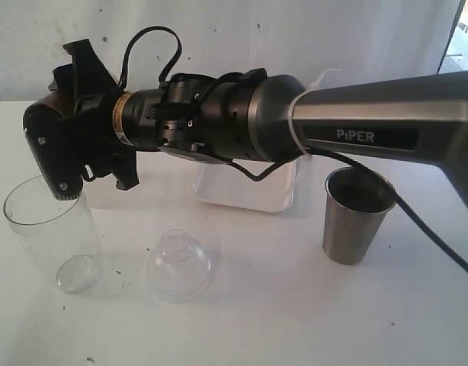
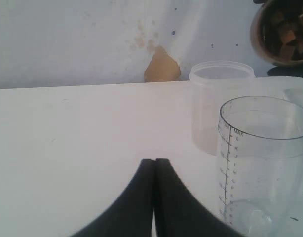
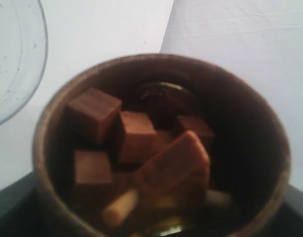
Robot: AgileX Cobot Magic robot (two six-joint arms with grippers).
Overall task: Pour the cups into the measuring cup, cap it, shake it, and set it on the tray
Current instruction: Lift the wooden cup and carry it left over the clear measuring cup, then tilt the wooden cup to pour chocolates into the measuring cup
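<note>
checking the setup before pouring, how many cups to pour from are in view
2. The brown wooden cup is held raised in the right end effector near the measuring cup; the steel tumbler stands on the table at the exterior view's right. The arm may hide others.

Exterior close; wrist views probably share measuring cup (image 2: 265,163).

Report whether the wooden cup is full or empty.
Loaded, not empty. The right wrist view shows brown cubes and other pieces piled inside the wooden cup, below its rim; the measuring cup looks empty.
</note>
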